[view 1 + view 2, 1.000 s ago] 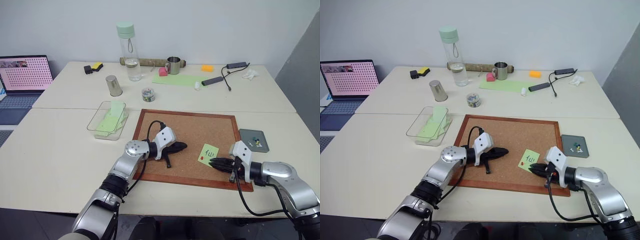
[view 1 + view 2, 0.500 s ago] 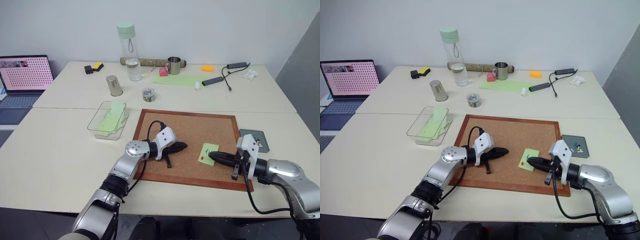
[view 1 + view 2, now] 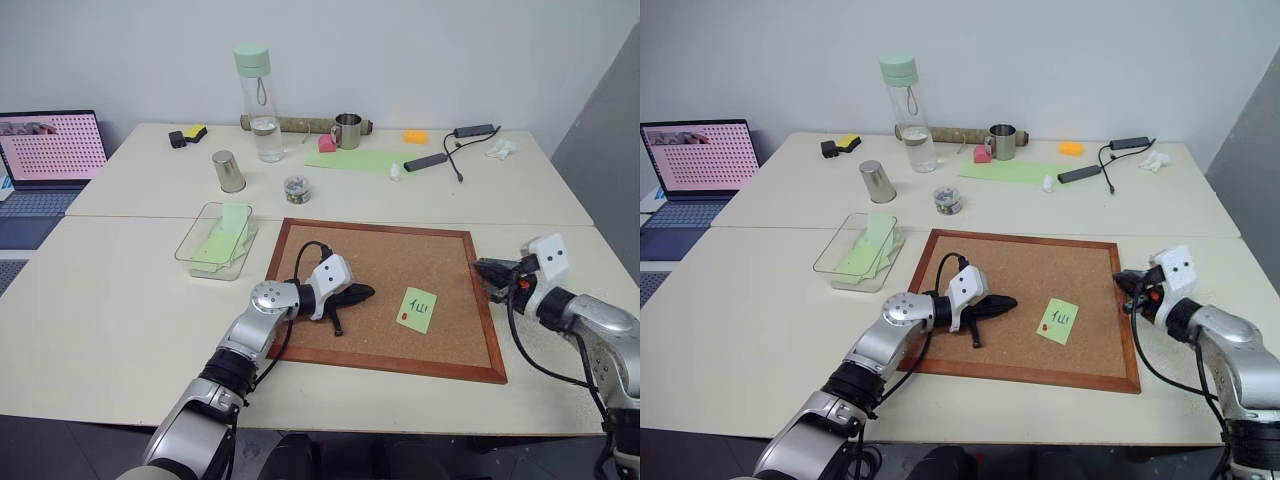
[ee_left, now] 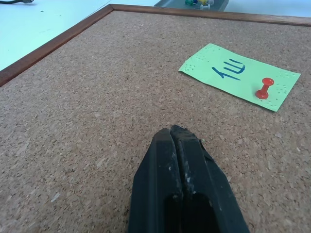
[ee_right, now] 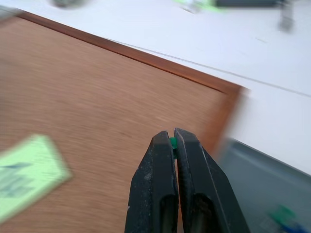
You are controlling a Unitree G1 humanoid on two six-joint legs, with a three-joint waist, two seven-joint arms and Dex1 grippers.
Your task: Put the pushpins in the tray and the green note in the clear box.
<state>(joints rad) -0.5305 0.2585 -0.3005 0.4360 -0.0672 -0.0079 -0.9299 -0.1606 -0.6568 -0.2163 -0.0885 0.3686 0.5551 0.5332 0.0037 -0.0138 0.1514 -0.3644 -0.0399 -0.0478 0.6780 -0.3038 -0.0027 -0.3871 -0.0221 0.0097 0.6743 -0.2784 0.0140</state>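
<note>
right gripper (image 5: 172, 141): pinched on a green pushpin (image 5: 172, 141), tray (image 5: 262, 189) just ahead | left gripper (image 4: 171, 133): fingers together, empty | green note (image 4: 239, 75) beyond it, pinned by a red pushpin (image 4: 264, 88) | left to do, I'd say: both pins, then note into the clear box (image 3: 213, 241)

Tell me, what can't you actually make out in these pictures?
- Tray: right wrist view, blurred by motion; its pins are only smears. In the head views the right claw covers most of it.
- Green speck between the right claw's shut fingers: probably a pushpin, too small to be sure.
- Jar of pins: head views, too small to count.
- Laptop: cut off by the frame's edge.
</note>
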